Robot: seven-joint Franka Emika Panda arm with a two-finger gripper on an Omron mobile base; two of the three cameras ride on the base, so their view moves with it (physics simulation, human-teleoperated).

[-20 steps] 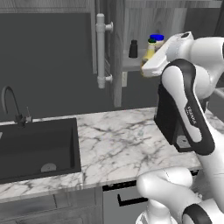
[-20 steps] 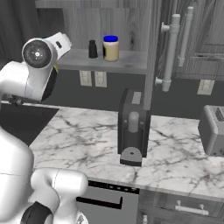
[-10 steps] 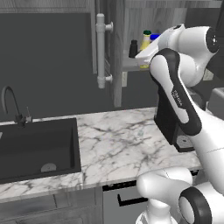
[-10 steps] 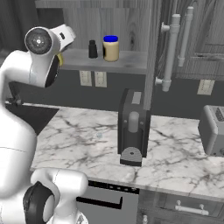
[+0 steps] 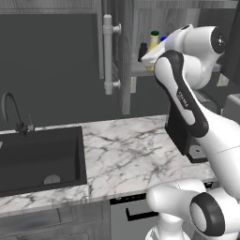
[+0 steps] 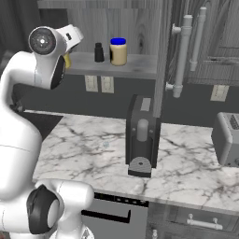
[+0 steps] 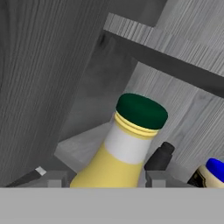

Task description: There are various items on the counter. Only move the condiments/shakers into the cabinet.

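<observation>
Already inside the cabinet [image 6: 140, 28], the yellow bottle [image 7: 124, 146] sits clamped between the gripper [image 7: 103, 178] jaws beside the black shaker [image 7: 159, 157] and blue-lidded jar [image 7: 212, 173]; releasing while tilted could topple it into them.

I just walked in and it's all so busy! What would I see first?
The big white robot arm reaching up into the grey wood-grain wall cabinet. Close in front of the hand, between its finger tips, stands a yellow bottle with a green cap. On the cabinet shelf also stand a small black shaker and a cream jar with a blue lid.
</observation>
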